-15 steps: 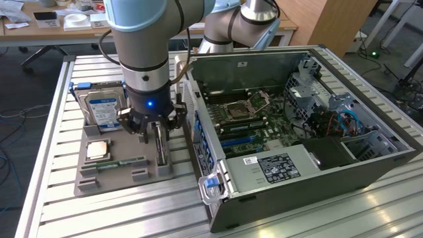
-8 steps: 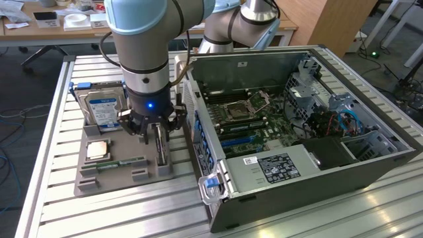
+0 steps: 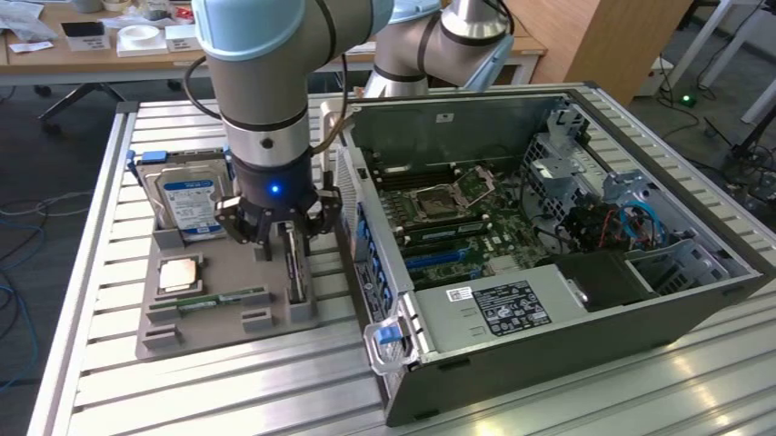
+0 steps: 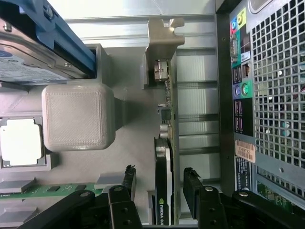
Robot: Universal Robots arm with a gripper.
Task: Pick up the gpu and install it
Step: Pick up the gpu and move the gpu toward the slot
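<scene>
Gripper [image 4: 159, 172] released, jaws wide, fingers [image 4: 129, 183] flanking gpu [image 4: 163, 157], gaps both sides, nothing grasped. Gpu stands on edge in grey tray [image 3: 224, 322]. Same tray: memory stick [image 3: 224, 299], processor chip [image 3: 180, 272], hard drive [image 3: 194, 195] upright behind. Open computer case [image 3: 485, 381] on exterior view's right.

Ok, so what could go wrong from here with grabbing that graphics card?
1. The open gripper straddles the gpu, which sits nearer one finger than the other; closing could tilt it in the grey holder.
2. The computer case stands close beside the gpu, so lifting might snag its metal bracket there.
</scene>
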